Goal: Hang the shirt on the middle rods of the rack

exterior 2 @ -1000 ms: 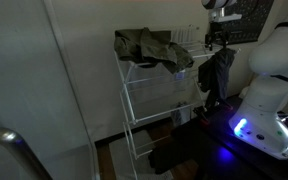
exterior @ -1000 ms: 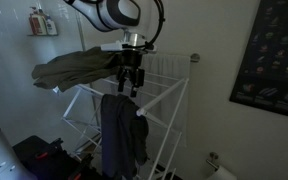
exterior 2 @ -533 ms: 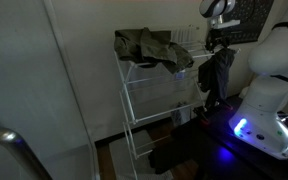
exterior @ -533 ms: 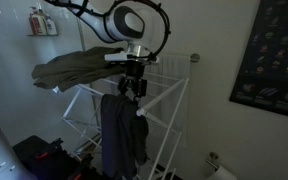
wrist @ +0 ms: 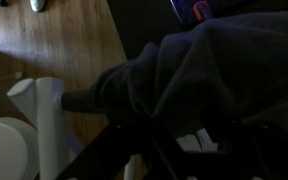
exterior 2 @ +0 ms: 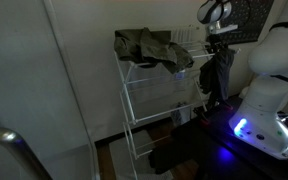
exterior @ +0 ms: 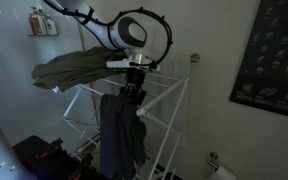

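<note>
Dark blue-grey shirt (exterior: 119, 135) hangs in a long fold from the top of the rack (exterior: 170, 100). Its upper end is bunched over a rod and its tail drops well down between the white legs. In an exterior view the shirt (exterior 2: 216, 75) sits at the rack's edge nearest the robot's base (exterior 2: 269, 110). It is just beside the olive garment (exterior: 72, 68) heaped across the rack's top, and I cannot tell whether the two cloths touch. No counter shows, so the rack's edges serve for places.

The gripper (exterior: 132, 92) stands right over the shirt's bunched top, pointing down into the cloth. It is about half open, not yet pinching the fabric, and I cannot tell whether it is closing. The wrist view is filled with dark cloth above a wooden floor (wrist: 64, 40).

By my reading the task is only beginning, though the rack seems to bear the shirt's weight. Left to do are gripping the shirt, lifting and moving it, letting go, and confirming that the rod is a middle one, which these pictures do not settle.
</note>
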Robot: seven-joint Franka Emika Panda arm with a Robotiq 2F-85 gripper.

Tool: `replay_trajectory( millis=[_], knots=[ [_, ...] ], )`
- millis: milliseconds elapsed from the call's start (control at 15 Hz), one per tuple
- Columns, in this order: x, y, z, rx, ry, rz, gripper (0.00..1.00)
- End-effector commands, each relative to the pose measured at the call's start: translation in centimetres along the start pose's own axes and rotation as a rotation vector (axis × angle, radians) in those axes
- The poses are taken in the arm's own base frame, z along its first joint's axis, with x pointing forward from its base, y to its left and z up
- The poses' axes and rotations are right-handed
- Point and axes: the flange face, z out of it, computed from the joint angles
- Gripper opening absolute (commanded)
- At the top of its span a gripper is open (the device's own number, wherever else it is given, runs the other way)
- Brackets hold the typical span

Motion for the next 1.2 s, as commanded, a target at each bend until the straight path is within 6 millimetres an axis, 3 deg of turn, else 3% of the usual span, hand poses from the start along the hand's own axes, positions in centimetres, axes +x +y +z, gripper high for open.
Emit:
replay_trajectory(
  millis=[0,133,333,667,1133],
  knots=[
    [0.3,-0.1,-0.8,-0.021,-0.002,0.024,0.20],
    [0.2,-0.1,-1.6,-0.005,0.022,0.033,0.06],
    [-0.6,-0.2,-3.3,0.027,0.083,0.040,0.00],
    [-3.0,-0.6,-7.3,0.157,0.245,0.048,0.05],
    [-8.8,-0.2,-14.7,0.412,0.473,0.094,0.04]
  ],
)
